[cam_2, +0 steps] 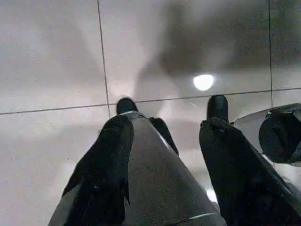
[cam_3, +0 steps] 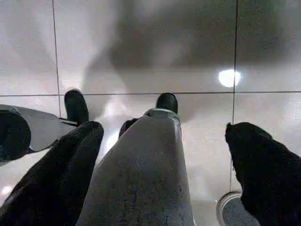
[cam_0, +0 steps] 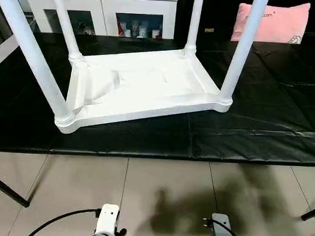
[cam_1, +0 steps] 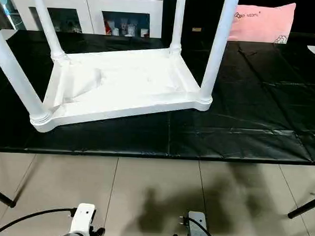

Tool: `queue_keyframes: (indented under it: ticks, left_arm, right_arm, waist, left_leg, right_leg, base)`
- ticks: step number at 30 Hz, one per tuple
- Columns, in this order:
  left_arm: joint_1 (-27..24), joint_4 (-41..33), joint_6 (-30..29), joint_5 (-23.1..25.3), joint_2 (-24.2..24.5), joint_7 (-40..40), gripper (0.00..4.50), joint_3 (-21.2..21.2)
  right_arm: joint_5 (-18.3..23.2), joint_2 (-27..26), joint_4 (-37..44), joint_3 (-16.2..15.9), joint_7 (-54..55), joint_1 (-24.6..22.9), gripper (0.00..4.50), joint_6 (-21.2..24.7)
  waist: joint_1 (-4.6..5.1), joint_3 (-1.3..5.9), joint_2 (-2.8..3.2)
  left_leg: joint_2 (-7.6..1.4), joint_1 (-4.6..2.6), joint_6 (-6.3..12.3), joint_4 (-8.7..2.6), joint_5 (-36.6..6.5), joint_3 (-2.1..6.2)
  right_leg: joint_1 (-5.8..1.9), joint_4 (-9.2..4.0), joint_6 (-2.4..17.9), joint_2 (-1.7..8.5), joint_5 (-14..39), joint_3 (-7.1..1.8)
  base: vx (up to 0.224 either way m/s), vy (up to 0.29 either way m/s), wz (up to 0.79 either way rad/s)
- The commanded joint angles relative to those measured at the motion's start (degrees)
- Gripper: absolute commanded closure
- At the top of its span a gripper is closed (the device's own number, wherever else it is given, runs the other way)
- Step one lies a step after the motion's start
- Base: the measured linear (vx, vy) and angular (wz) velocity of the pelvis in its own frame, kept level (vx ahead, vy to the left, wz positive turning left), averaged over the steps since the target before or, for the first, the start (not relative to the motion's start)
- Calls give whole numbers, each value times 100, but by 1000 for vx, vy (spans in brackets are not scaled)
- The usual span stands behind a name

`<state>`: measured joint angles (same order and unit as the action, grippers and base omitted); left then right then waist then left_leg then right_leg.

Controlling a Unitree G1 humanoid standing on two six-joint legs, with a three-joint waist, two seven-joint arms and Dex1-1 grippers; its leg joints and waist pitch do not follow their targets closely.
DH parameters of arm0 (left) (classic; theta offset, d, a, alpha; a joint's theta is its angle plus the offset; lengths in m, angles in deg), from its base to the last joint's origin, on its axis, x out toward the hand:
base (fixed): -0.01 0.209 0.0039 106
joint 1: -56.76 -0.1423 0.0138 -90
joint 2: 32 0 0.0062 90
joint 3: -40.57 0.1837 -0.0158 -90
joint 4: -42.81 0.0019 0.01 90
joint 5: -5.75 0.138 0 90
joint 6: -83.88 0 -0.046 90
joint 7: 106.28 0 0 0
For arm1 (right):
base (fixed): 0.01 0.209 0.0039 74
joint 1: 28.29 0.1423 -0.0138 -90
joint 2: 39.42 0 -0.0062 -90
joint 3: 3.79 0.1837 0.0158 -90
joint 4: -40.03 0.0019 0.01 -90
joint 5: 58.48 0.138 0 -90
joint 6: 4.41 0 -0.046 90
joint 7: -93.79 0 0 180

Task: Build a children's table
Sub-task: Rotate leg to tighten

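Observation:
The white tabletop [cam_0: 148,91] lies upside down on a black-covered surface [cam_0: 252,128], ribbed underside up. All four white tube legs stand upright in its corner sockets: near left [cam_0: 34,53], far left [cam_0: 67,23], far right [cam_0: 194,22] and near right [cam_0: 243,48]. Both grippers hang low over the tiled floor, far from the table. The left gripper [cam_2: 164,126] is open, its black fingers [cam_2: 103,165] wide apart and holding nothing. The right gripper [cam_3: 164,131] is open too, with its fingers [cam_3: 61,169] spread. Behind each gap I see my own grey leg and black feet.
A white glass-door cabinet [cam_0: 105,9] stands behind the black surface, and a pink cushion [cam_0: 271,23] lies at the back right. Grey floor tiles [cam_0: 159,192] run between me and the surface's front edge. Black stand legs cross the floor at left [cam_0: 6,189] and right [cam_0: 311,213].

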<state>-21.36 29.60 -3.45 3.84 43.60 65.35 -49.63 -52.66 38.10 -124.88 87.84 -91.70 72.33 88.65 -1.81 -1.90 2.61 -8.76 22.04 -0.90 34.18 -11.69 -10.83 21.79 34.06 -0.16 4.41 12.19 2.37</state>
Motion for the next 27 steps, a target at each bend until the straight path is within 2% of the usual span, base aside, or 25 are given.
queue_keyframes:
  ticks: [1,27]
  left_arm:
    - [11,47,-31,39,17,2,190,-49]
    - [11,47,-31,39,17,2,190,-49]
  right_arm:
    - [-62,-9,-40,-5,0,-49,0,42]
    - [-62,-9,-40,-5,0,-49,0,42]
  waist:
    - [13,166,-21]
    - [16,157,-21]
  left_leg:
    - [-557,-103,71,-570,-2096,249]
    - [-560,-104,38,-582,-2174,249]
  right_leg:
    - [-88,-514,1347,573,1342,-296]
    - [-73,-531,1311,573,1452,-305]
  base:
    - [0,0,0]
    - [0,0,0]
